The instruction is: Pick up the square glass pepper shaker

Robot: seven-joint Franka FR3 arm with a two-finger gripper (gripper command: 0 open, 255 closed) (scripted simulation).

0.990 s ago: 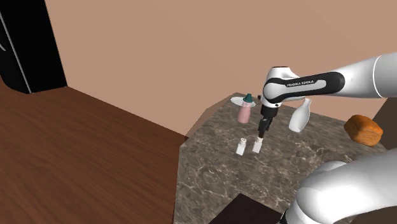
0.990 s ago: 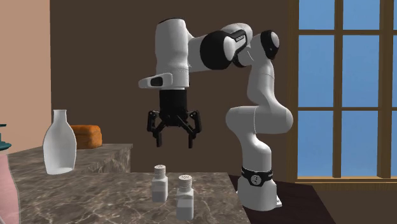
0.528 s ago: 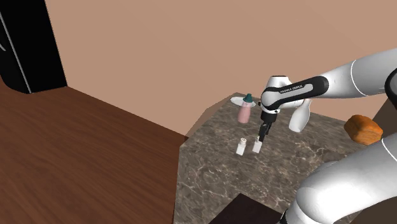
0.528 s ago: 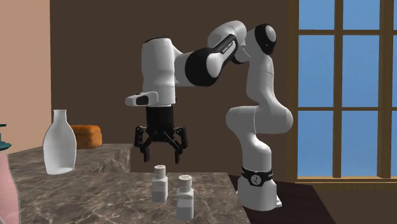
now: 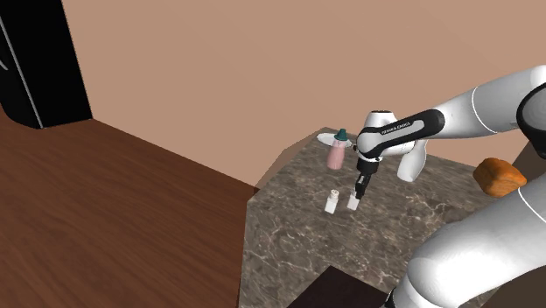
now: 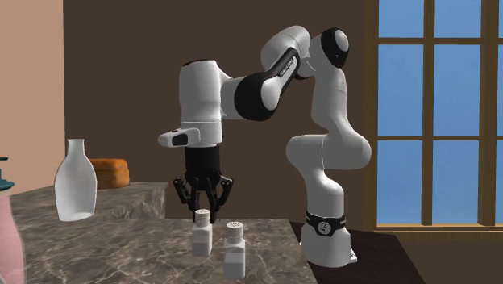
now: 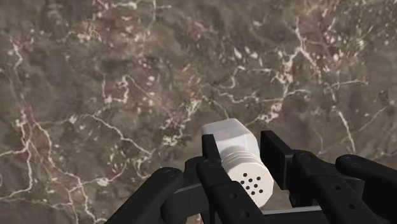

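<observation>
Marbled counter (image 5: 289, 236): we find the hand (image 6: 203, 207) released, astride the white pepper shaker (image 7: 236, 153); in the second exterior view, a second shaker (image 6: 234, 246) stands at its four o'clock.

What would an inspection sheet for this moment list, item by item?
Surface: dark veined stone counter.
Job's things: white square shaker with a holed round cap, upright, beside a second white shaker.
Clutter: white bottle, orange-brown loaf, pink bottle with teal cap.
End effector: black two-finger end effector open, fingers either side of the shaker's cap, apparently not yet clamped.
Cables: nothing seen.
Surroundings: tan wall, wood floor, blue-paned window.
</observation>
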